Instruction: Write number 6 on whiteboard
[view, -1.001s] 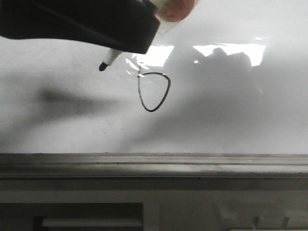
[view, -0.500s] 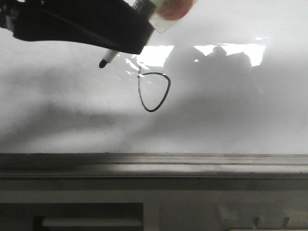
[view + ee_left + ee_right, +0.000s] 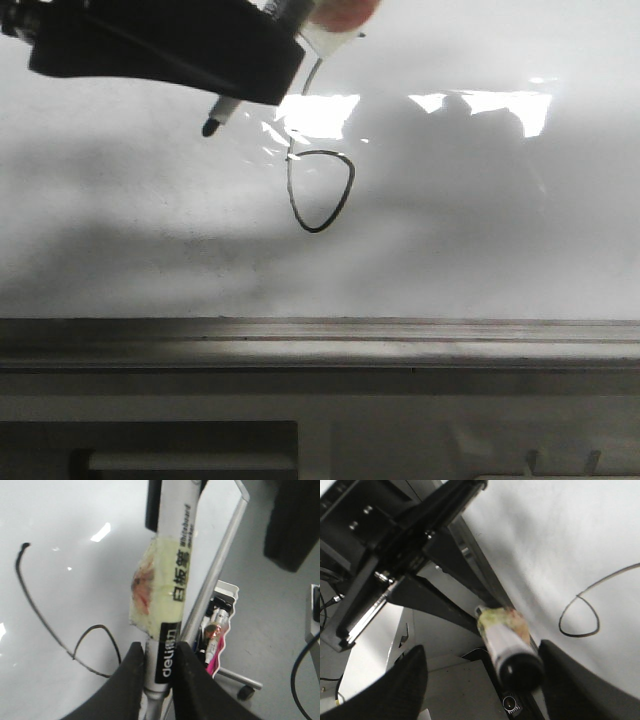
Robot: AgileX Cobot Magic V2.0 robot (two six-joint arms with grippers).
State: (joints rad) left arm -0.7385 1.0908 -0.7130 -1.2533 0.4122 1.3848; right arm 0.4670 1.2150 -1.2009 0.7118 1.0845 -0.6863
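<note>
White and glossy, the whiteboard [image 3: 480,230] fills your forward view above its grey ledge [image 3: 320,345]. On it, left of centre, the number 6 [image 3: 320,190] looks drawn: a thin black pointed loop with a curved tail rising behind the left gripper [image 3: 159,652]. That gripper's jaws clamp the marker [image 3: 172,580], tip apparently off the board. You seem finished writing; next, judge the stroke and withdraw cleanly. The right gripper [image 3: 480,670] stands wide, holding nothing.
</note>
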